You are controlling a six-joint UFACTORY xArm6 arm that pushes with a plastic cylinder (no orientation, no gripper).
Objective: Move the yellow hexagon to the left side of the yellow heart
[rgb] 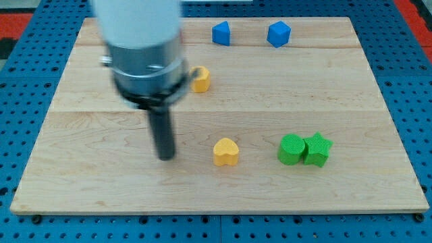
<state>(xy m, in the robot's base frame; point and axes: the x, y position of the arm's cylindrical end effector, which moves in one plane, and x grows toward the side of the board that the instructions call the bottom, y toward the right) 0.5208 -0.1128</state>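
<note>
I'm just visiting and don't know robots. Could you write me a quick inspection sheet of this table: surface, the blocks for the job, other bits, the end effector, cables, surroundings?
Surface: pale wooden board, flat, lying on a blue perforated base.
Job's things: yellow hexagon near the view's top, partly behind the arm; yellow heart lower, mid-board.
Clutter: two blue blocks at the view's top; green round block touching green star at the view's right.
End effector: no gripper; my tip rests on the board left of the heart, apart from every block.
Cables: nothing seen.
Surroundings: red patch in the view's top-left corner; otherwise nothing seen.
</note>
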